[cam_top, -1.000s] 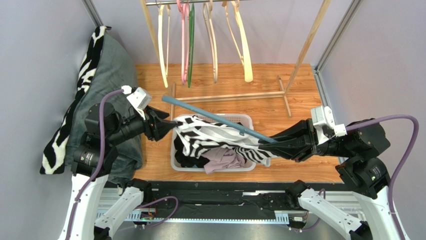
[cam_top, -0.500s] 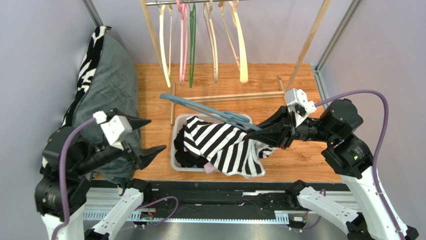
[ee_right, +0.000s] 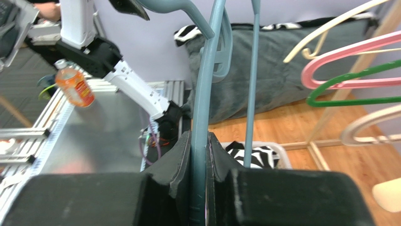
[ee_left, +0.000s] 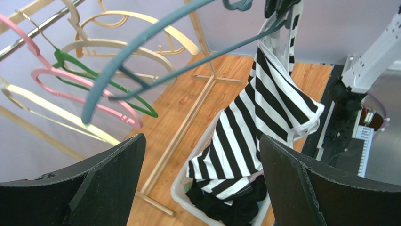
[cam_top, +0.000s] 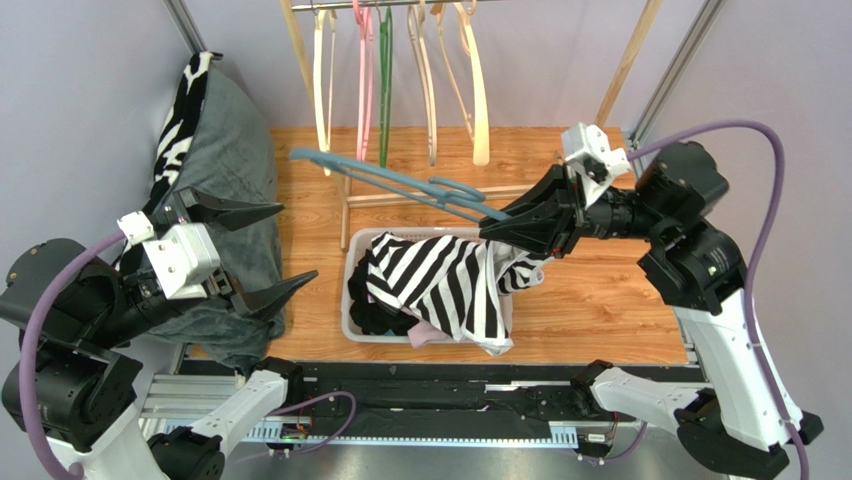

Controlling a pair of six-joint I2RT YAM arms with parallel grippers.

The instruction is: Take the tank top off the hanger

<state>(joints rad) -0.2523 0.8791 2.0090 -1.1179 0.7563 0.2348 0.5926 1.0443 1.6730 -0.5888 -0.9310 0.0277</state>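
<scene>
Observed from above the rig: the right gripper (cam_top: 492, 228) is closed hard on the blue hanger (cam_top: 400, 182). Its two fingers (ee_right: 179, 160) pinch the hanger near its hook and hold it raised above the laundry basket (cam_top: 347, 290), with the hanger's long arm pointing away to the left. The tank top (cam_top: 440, 285) — black and white stripes — is not free of it. In the left wrist view its upper edge is caught up at the hanger end right beside the right gripper; whether it is looped over the hanger or pinched along with it cannot be told. The rest of the garment drapes down into the basket and spills over the near rim. Beneath it in the basket lie dark clothes (cam_top: 372, 318). The left gripper (cam_top: 298, 242) stands well apart from both garment and hanger, off to the left beside the grey cushion (cam_top: 235, 140), its jaws spread wide and holding nothing. Spare hangers (cam_top: 481, 150) in cream, pink and green hang at the back, above the wooden board (cam_top: 600, 290) on which the basket stands.
</scene>
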